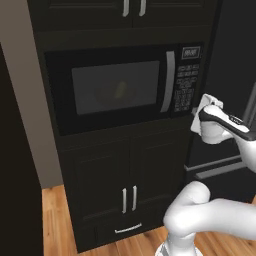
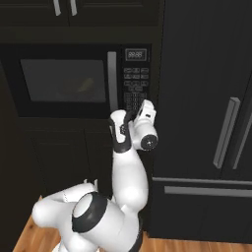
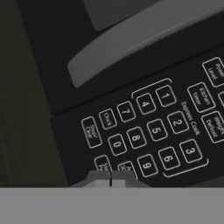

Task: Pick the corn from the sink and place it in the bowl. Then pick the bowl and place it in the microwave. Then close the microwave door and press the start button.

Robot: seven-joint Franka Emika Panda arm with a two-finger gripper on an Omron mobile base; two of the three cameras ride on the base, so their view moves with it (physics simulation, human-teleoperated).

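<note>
A wall of dark cabinets [image 1: 100,180] holds the built-in microwave [image 1: 120,87], with a tall black fridge [image 2: 206,113] just to its right and a wood floor [image 1: 57,220] below.

The microwave door [image 1: 107,90] is shut flush, its curved silver handle [image 1: 170,81] standing upright along the door's right edge. Through the dark glass a dim rounded shape, apparently the bowl [image 1: 114,93], sits inside with a yellowish spot that is probably the corn [image 1: 120,90]. From this, the pressing of the start button looks like the step left.

The keypad [image 1: 185,80] runs as a tall strip right of the handle. The gripper [image 3: 110,180] is at the strip's lower end, fingers pressed together into one blunt tip, held empty. In the hand view that tip sits just under the bottom row of keys, by the key beside the 9 and below the 0; its label is too small to read, so I cannot tell whether it is the start key or whether the tip touches it.

The arm rises from the base, bends at the elbow and reaches forward, wrist level with the keypad's lower end, hand pointed straight at the panel.
</note>
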